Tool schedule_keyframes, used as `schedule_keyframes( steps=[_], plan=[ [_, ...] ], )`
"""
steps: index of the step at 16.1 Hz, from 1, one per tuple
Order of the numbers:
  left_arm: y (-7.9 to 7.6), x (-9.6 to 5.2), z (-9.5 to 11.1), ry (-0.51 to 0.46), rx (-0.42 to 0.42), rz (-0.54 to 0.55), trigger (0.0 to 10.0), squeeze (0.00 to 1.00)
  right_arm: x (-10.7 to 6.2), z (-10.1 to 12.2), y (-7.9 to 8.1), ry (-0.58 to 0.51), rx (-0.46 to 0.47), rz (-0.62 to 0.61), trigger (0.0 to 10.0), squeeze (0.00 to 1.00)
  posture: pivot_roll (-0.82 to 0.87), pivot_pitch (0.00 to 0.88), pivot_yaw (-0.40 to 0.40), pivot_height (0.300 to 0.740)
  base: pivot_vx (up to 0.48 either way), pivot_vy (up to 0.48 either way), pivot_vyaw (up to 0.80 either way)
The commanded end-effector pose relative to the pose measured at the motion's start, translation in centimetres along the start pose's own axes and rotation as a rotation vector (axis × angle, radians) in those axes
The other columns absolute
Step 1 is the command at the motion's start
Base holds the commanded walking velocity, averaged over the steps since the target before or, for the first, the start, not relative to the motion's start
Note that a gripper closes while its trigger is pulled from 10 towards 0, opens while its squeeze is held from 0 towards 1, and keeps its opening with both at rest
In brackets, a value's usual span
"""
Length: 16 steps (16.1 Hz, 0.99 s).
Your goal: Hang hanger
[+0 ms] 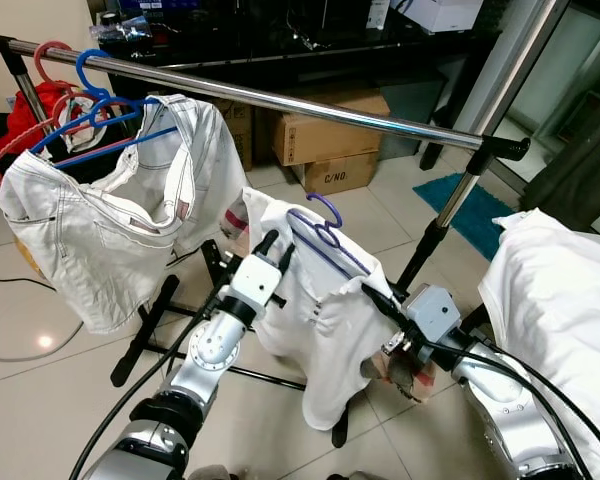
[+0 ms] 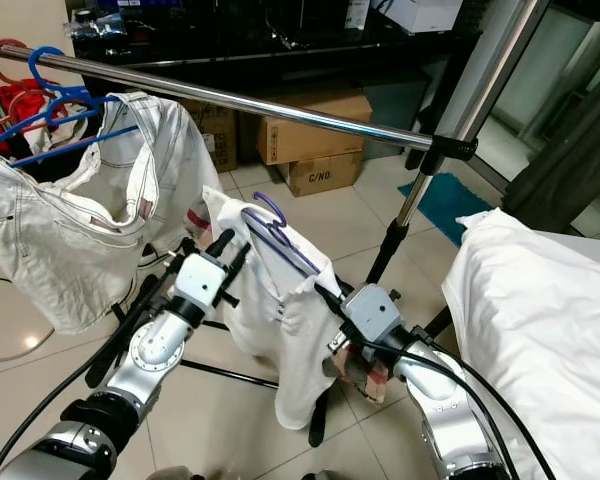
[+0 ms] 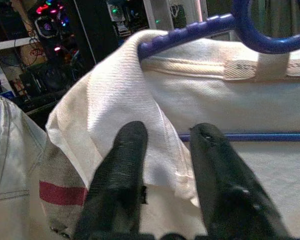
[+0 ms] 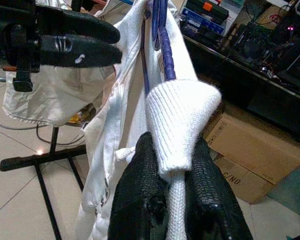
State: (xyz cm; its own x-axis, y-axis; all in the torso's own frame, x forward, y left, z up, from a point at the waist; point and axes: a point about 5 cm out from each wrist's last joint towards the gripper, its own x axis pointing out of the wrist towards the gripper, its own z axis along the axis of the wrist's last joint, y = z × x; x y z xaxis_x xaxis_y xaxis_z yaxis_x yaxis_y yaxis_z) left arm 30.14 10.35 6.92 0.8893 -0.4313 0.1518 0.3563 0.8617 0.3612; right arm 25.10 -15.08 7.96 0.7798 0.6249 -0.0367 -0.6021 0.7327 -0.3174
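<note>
A purple hanger [image 1: 328, 212] carrying a white garment [image 1: 320, 320] hangs between my two grippers, below the steel rail [image 1: 280, 100] and not touching it; its hook points up. My left gripper [image 1: 277, 245] is at the garment's left shoulder, its fingers [image 3: 120, 170] open in front of the white cloth beside the hanger's arm [image 3: 190, 35]. At the other shoulder my right gripper [image 1: 375, 295] is shut on the bunched ribbed cloth [image 4: 182, 120] over the hanger's end, with the purple arm [image 4: 162, 45] rising from it.
White denim shorts [image 1: 110, 230] hang on a blue hanger [image 1: 95, 95] at the rail's left end, beside red hangers. The rack's upright [image 1: 450, 215] stands right of the garment. Cardboard boxes [image 1: 330, 140] sit behind; a white-covered surface [image 1: 560, 300] is at the right.
</note>
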Motion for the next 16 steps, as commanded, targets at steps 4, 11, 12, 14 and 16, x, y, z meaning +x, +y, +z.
schedule_keyframes(
  steps=[4,11,12,14,16],
  plan=[
    [2.2,0.3,0.2,0.01,-0.077,0.18,10.0,0.0,-1.1,-0.7,-1.3,0.012,-0.008,-0.06,0.0,0.0,0.07,0.009,-0.059,0.74,0.0,0.0,0.0],
    [2.2,-0.1,-0.7,0.074,-0.068,-0.005,10.0,0.0,-1.5,-0.2,-1.0,-0.034,-0.069,0.021,0.0,0.0,0.07,0.008,-0.062,0.74,0.0,0.0,0.0],
    [1.5,-0.1,-1.1,0.107,-0.109,-0.059,10.0,0.0,-1.1,0.3,-0.6,-0.055,-0.079,0.041,0.0,0.0,0.07,0.008,-0.063,0.74,0.0,0.0,0.0],
    [0.2,-0.3,-1.2,0.113,-0.127,-0.143,10.0,0.0,-0.7,1.0,0.2,-0.089,-0.094,0.085,0.0,0.0,0.07,0.009,-0.062,0.74,0.0,0.0,0.0],
    [0.2,-0.3,-1.3,0.118,-0.132,-0.16,10.0,0.0,-0.5,1.2,0.3,-0.099,-0.095,0.091,0.0,0.0,0.07,0.01,-0.06,0.74,0.0,0.0,0.0]
  ],
)
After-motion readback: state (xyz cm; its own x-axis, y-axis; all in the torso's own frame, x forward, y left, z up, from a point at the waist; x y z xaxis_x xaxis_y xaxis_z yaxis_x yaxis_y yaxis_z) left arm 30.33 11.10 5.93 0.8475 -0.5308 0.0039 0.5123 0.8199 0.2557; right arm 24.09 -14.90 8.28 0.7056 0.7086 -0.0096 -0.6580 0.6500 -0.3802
